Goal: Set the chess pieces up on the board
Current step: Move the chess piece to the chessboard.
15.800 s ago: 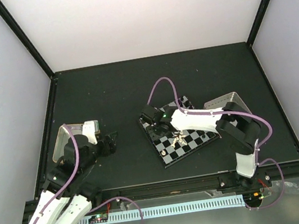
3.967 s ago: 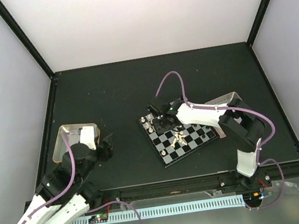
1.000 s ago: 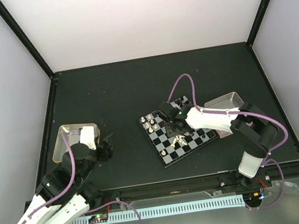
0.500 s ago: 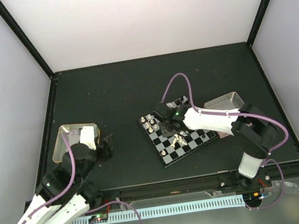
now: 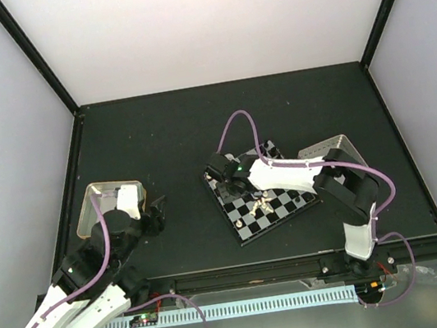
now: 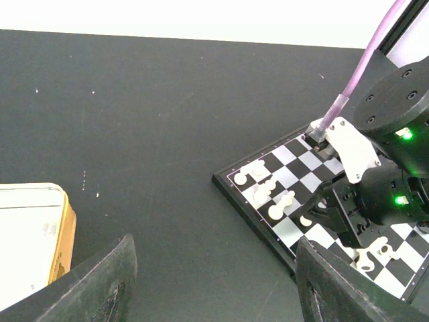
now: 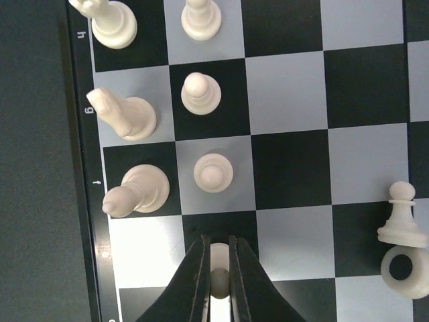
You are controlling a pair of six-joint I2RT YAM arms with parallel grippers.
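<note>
**Top external view.** The right gripper (image 5: 230,181) hangs over the far-left corner of the board (image 5: 283,204), which lies on the dark bench (image 5: 155,132). The left gripper (image 5: 157,214) sits well to the left of the board, clear of its rim. The jaws of neither arm can be read from here.

**Left wrist view.** The left jaws stand wide apart with only bare bench between them; they hold and touch nothing. A cluster of cream-white pieces (image 6: 268,191) stands at the board corner nearest this camera. The right arm's black wrist is low over the board just beside them.

**Right wrist view.** The right jaws are all but closed, pinching a small cream-white piece (image 7: 218,261), probably a pawn by its size. It is over a dark square in the board's second row from the lettered rim, next along from the f-file pawn (image 7: 213,173). Whether its foot touches the board cannot be told. A bishop (image 7: 137,191) and a knight (image 7: 124,114) stand in the rim row.

The step in hand appears to be seating this piece. It is best done in this order:
- Centre the piece on the dark square.
- Lower it upright until the foot bears flat.
- Part the jaws only slightly.
- Lift straight up, so that neither finger brushes the f-file pawn or the bishop just beside it.
</note>
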